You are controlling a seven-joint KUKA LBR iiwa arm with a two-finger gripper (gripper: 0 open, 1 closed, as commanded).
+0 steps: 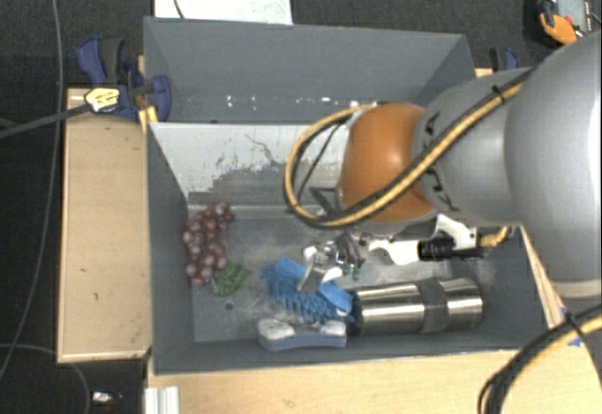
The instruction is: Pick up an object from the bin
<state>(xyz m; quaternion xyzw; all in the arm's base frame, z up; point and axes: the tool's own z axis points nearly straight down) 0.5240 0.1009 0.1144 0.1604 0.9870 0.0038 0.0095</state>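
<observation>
Loose things in the grey metal bin (pixel 179 337) include a purple plastic grape bunch (pixel 207 243) at left, a small green leafy piece (pixel 229 280) beside it, a blue bristled brush (pixel 296 299) at centre, and a silver metal cylinder (pixel 419 304) at right. The gripper (pixel 329 266) is low, just over the brush's upper end. Jaw state: cannot tell. Judgement: nothing lifted yet; grasp and raise remain.

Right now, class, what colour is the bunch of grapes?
The grapes are dark purple, camera view.

arm (pixel 536 158) in from right, orange wrist cover (pixel 381 163) angled down, cable (pixel 299 167) looped beside it, gripper (pixel 329 269) low.
</observation>
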